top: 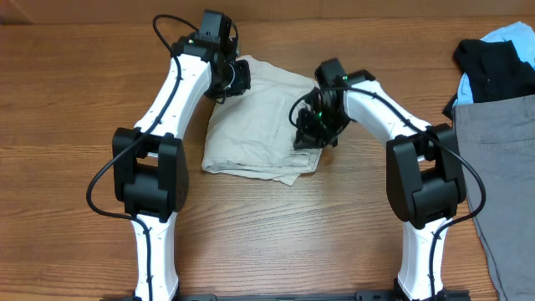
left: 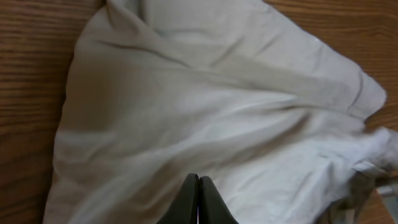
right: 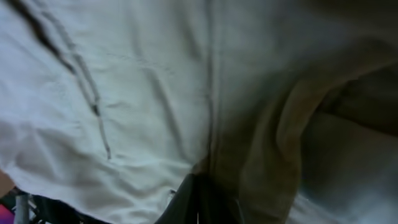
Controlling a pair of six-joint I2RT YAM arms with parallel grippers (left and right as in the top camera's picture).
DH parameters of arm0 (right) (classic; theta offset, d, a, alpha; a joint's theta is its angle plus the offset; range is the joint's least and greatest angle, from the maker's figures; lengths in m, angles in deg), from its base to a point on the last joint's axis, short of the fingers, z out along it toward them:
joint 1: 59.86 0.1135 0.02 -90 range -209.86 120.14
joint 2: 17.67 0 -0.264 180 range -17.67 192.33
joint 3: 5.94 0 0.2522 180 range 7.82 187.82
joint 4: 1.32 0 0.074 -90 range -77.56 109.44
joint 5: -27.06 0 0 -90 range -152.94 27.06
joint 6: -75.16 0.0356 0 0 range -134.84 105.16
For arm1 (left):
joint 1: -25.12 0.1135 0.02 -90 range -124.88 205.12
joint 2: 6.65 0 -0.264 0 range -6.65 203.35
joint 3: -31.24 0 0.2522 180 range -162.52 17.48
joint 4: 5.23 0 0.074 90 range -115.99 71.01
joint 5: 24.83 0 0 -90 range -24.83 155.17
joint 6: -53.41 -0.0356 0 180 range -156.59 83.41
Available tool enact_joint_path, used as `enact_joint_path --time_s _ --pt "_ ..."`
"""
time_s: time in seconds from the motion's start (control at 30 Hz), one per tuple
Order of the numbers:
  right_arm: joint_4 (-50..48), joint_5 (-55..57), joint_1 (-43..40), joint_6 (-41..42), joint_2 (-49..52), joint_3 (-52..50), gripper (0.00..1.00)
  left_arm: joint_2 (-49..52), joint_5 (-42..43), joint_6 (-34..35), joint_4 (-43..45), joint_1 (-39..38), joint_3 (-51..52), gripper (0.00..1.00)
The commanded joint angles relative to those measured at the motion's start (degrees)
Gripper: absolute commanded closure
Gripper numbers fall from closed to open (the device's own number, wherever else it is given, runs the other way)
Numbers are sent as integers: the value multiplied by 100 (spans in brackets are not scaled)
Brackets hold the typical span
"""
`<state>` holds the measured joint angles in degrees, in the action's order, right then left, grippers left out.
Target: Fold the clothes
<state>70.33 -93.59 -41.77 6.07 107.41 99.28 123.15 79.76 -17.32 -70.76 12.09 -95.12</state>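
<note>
The clothes (top: 259, 117) are a pale beige garment lying partly folded on the wooden table between my two arms. My left gripper (top: 230, 77) is at the garment's far left corner. In the left wrist view its fingers (left: 199, 179) are pressed together, and the cloth (left: 205, 106) creases toward the tips. My right gripper (top: 311, 134) is at the garment's right edge. In the right wrist view its fingers (right: 202, 183) are shut at a bunched fold with a seam (right: 211, 93). A slit pocket line (right: 87, 87) shows on the cloth.
A pile of other clothes lies at the table's right side: a grey garment (top: 501, 167), a black one (top: 493, 67) and a light blue one (top: 512, 35). Bare wood table (top: 67, 100) lies to the left and in front.
</note>
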Motion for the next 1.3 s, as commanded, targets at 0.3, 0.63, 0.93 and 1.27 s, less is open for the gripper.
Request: enact_joint_path --time_s 0.3,0.63,0.93,1.27 --pt "-374 651 -9 619 -157 -1344 96 669 -22 -90 1193 83 664 96" --pt "-55 1722 -9 942 -166 -1401 96 1021 -844 70 1169 686 531 96" --pt "533 2439 -22 933 -632 -398 96 66 -702 42 -238 1322 -741 96" --pt "374 2105 -527 289 -758 977 40 -944 918 -597 -2579 931 -1141 96"
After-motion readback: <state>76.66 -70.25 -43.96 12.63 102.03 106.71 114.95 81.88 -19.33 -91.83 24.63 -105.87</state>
